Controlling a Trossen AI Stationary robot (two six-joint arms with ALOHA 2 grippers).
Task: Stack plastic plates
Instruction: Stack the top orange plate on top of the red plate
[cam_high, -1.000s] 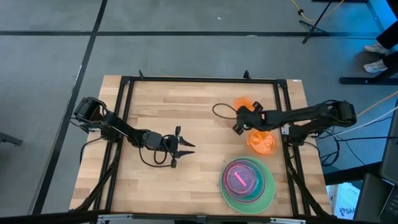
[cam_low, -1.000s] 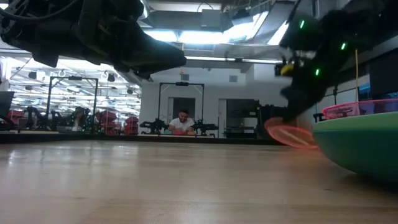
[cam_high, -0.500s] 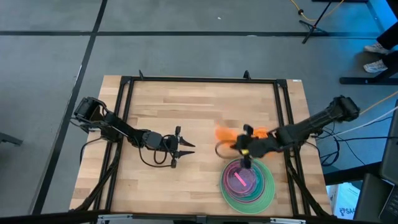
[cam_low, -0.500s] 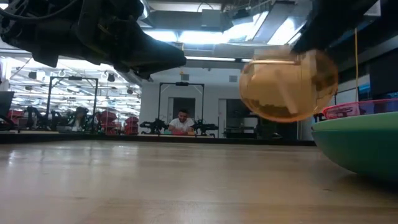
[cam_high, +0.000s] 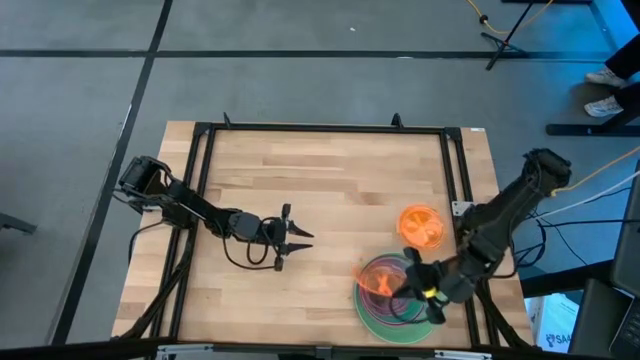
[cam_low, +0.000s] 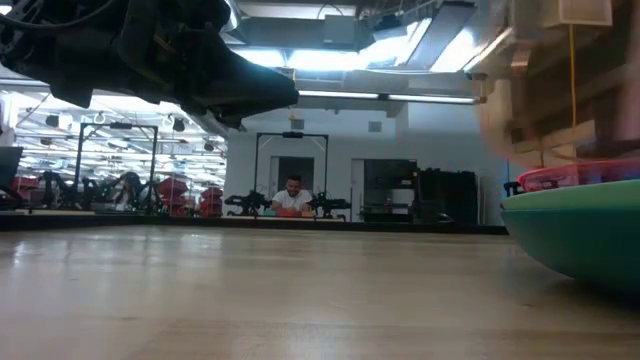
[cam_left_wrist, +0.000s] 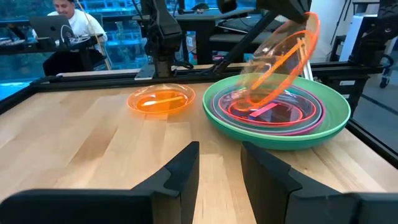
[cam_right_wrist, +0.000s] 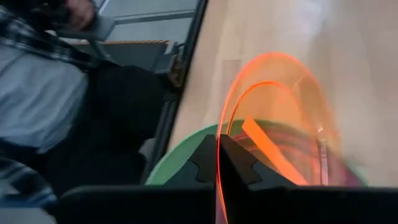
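The right gripper is clamped on the rim of a small orange plate, holding it tilted over the stack of plates near the table's front right corner — a second orange plate lies just beside the stack, while the left gripper hovers mid-table, fingers apart

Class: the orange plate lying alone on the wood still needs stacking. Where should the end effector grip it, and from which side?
Grip the orange plate by its thin raised rim, probably descending from above at the edge. It lies flat and shallow, leaving little side wall to pinch.
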